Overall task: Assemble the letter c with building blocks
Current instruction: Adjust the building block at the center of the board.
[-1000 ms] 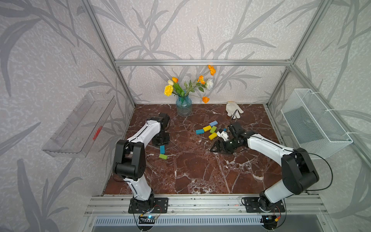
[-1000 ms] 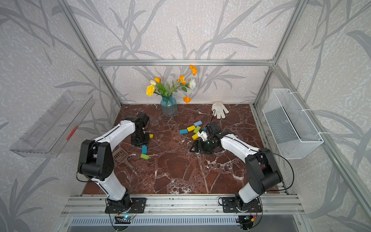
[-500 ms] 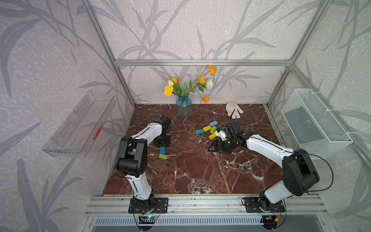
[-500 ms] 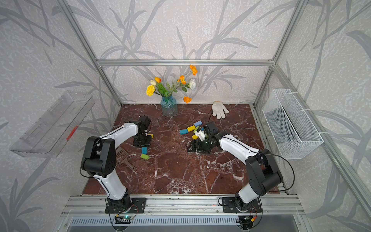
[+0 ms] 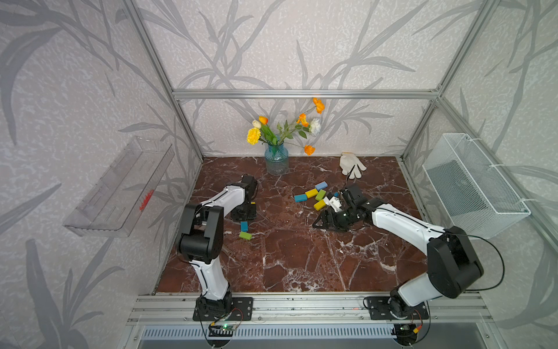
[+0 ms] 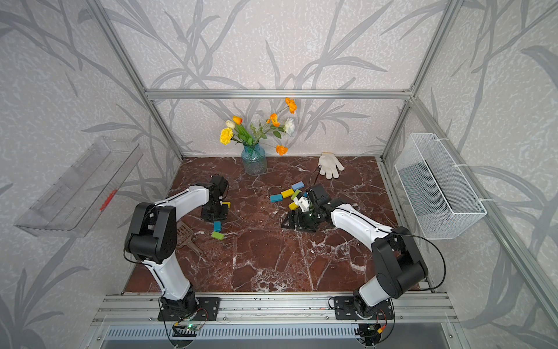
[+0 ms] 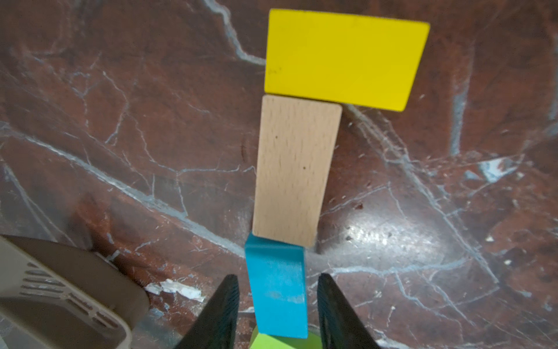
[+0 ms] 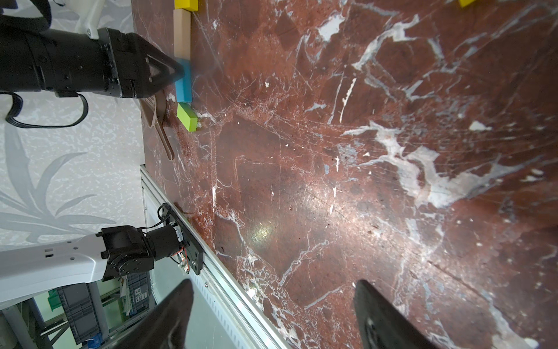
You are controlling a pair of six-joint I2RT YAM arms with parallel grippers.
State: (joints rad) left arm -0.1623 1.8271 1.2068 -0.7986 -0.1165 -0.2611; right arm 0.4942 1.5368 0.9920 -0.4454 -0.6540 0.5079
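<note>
Where my left end effector [image 7: 277, 276] hangs: low over the blue block [image 7: 276, 287], on the left side of the tabletop [image 5: 287, 256].
Left fingers [image 7: 222, 314]: apart, one on each side of the blue block, with a thin gap on both sides. I see no touch.
Letter c [image 5: 244, 225]: not done. I see one short line of blocks with a turn at each end, just under my left arm.
Tan block [image 7: 294, 169]: flat, end to end with the blue block.
Yellow block [image 7: 347, 59]: flat, laid across the far end of the line, touching the tan block.
Green block [image 8: 186, 117]: just past the other end of the blue block, turned a bit crooked. I cannot tell if they touch.
Scoop [image 6: 184, 234]: beige, flat on the tabletop, just beside the line, on the side by the wall.
Right end effector [image 8: 273, 282]: fingers wide apart, nothing between them, over bare tabletop, pointing toward my left arm.
Loose blocks [image 5: 311, 193]: a small bunch of blue, yellow, teal and green ones, just behind the right end effector in both top views.
Glove [image 5: 350, 164]: white, flat, near the back wall on the right.
Vase [image 5: 276, 161]: blue glass with flowers, at the back wall, well apart from both bunches of blocks.
</note>
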